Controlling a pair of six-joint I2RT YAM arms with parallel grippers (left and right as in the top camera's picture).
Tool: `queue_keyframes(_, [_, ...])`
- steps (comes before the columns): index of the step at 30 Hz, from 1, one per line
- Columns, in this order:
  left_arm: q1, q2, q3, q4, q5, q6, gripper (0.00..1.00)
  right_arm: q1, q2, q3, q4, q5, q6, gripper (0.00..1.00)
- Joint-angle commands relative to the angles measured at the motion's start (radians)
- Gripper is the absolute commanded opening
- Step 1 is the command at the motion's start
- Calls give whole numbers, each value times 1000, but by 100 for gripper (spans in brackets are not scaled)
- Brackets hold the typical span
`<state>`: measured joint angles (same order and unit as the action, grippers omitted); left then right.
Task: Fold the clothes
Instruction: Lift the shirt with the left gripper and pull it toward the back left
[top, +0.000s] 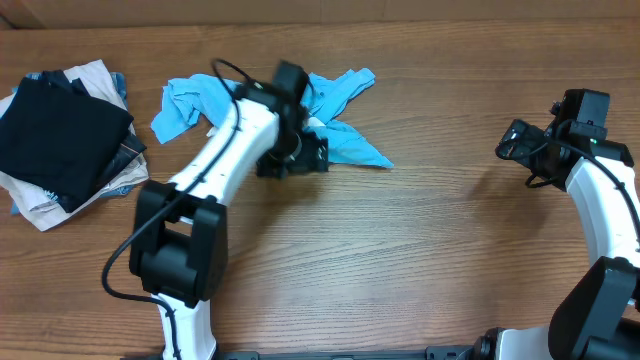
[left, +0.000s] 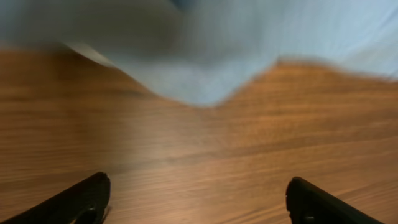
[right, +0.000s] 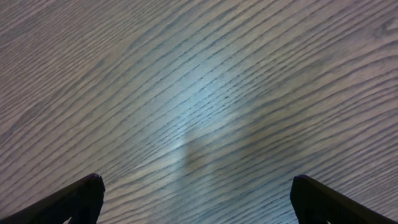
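Wood-grain table (top: 420, 250), crumpled blue T-shirt (top: 340, 90)

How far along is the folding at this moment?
Done: nothing yet; the blue T-shirt lies crumpled on the table. In hand: nothing; the left hand is open at the shirt's edge, and the right hand is open over bare table. To do: spread the shirt flat and make every fold.

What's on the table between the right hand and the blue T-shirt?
Nothing. In the overhead view, only bare wooden table lies between the right hand and the blue T-shirt.
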<state>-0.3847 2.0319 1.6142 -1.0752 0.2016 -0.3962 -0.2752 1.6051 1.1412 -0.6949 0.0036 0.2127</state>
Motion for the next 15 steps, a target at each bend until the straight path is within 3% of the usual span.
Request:
queue_keyframes(1, [-19,10,-97,99,-10,-106,87,-3,-29,21,5,-6,5,100])
queue_keyframes(7, [-29,10,-166,314,-90,-151,82,-3,-29,21,6,-6,5,100])
queue_keyframes(15, [-29,10,-166,422,-116,-151,55,-3,-29,21,8,-6,5,100])
